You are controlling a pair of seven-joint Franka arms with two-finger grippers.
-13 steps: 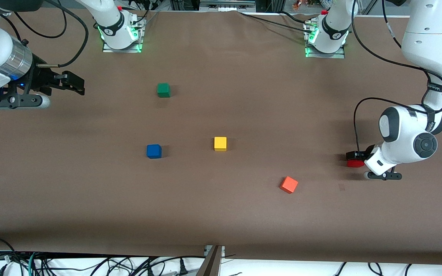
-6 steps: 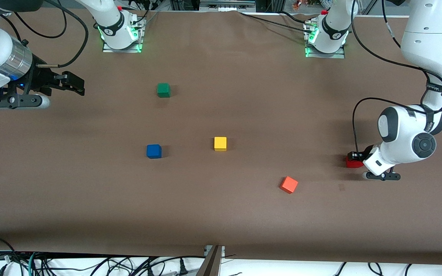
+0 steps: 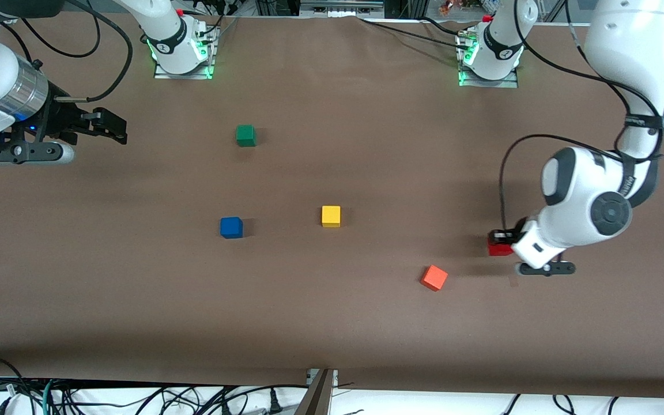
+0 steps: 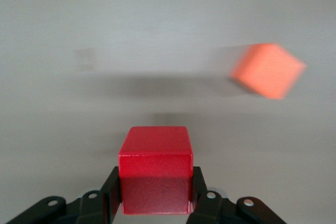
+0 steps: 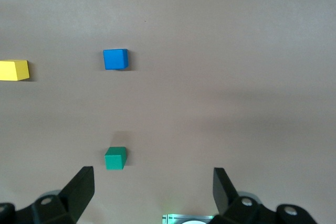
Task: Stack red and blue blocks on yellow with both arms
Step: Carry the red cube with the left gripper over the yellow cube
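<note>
We have the red block [image 4: 155, 169] clamped between the left gripper's [image 3: 502, 241] fingers [image 4: 111, 192], held up off the table [image 3: 332, 323] at the left arm's end. In the left wrist view the block sits square in the jaws with its top face proud of the pads, so the grip looks solid.

Yellow block [image 3: 331, 216] sits mid-table, bare on top. Blue block [image 3: 231, 227] rests beside it toward the right arm's end, well apart from it. Green cube [image 3: 245, 135] lies farther from the front camera than both. Orange-red cube [image 3: 434, 278] lies between the carried red block and yellow, a bit nearer the front camera.

Right gripper [image 3: 110, 124] waits over the right arm's end of the table, jaws spread wide and empty; its wrist view shows blue, yellow and green all in sight.

Step in hand, as we read it: carry red across to yellow. To do it well:
- keep the carry height above one cube so we clear the orange-red one, or route on the side away from it
- stop dead centre over yellow, faces aligned with its edges
- descend slowly, release only when red is seated flat
- pull straight up so the fingers don't drag the stack

Main risk is an off-centre drop leaving a poor base for blue.
</note>
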